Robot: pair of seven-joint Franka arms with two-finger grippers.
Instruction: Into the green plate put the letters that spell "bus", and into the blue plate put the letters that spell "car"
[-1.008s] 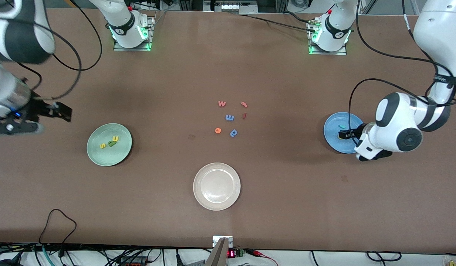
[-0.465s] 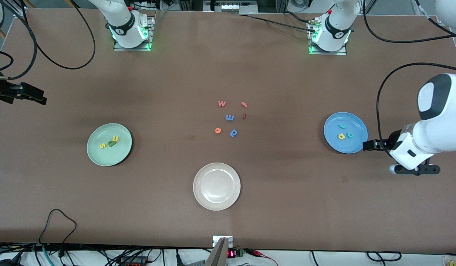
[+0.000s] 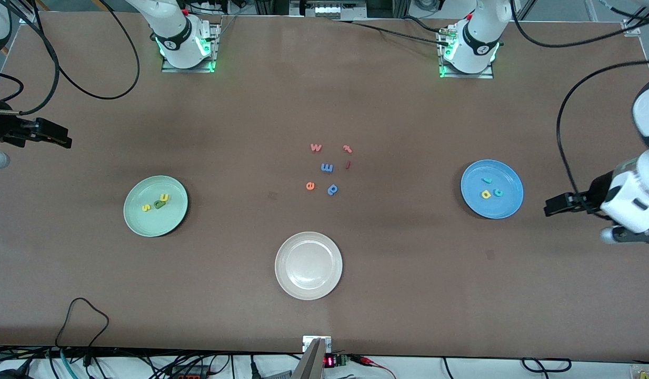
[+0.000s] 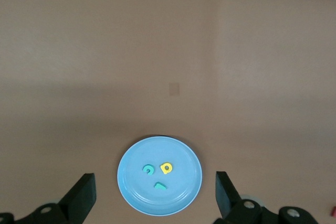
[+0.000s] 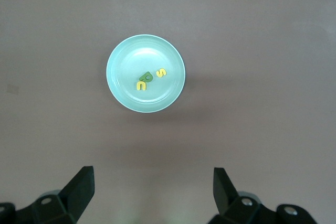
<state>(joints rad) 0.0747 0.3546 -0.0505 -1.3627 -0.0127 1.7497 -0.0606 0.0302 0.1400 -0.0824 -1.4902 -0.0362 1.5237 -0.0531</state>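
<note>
The green plate (image 3: 174, 218) (image 5: 121, 56) holds a yellow "s" (image 3: 146, 208) (image 5: 161, 72), a dark green "b" (image 3: 158, 204) (image 5: 148, 77) and a yellow "u" (image 3: 165, 198) (image 5: 141, 84). The blue plate (image 3: 506, 208) (image 4: 128, 187) holds a teal "c" (image 3: 498, 192) (image 4: 149, 169), a yellow "a" (image 3: 486, 194) (image 4: 166, 168) and a teal-blue "r" (image 3: 487, 180) (image 4: 160, 185). My left gripper (image 3: 556, 205) (image 4: 154, 182) hangs open and empty, high over the table beside the blue plate, toward the left arm's end. My right gripper (image 3: 50, 138) (image 5: 152, 174) is open and empty, high over the right arm's end.
A cream-white plate (image 3: 287, 284) lies near the front camera at mid-table. Loose letters sit in the middle: an orange "w" (image 3: 316, 147), a blue "m" (image 3: 327, 168), an orange "e" (image 3: 310, 185) and a blue round-bowled letter (image 3: 332, 189). A black cable loop (image 3: 82, 316) lies at the front edge.
My left gripper has drawn back from over the blue plate toward the left arm's end of the table. The right arm has pulled away toward its own end. All letters stayed put.
</note>
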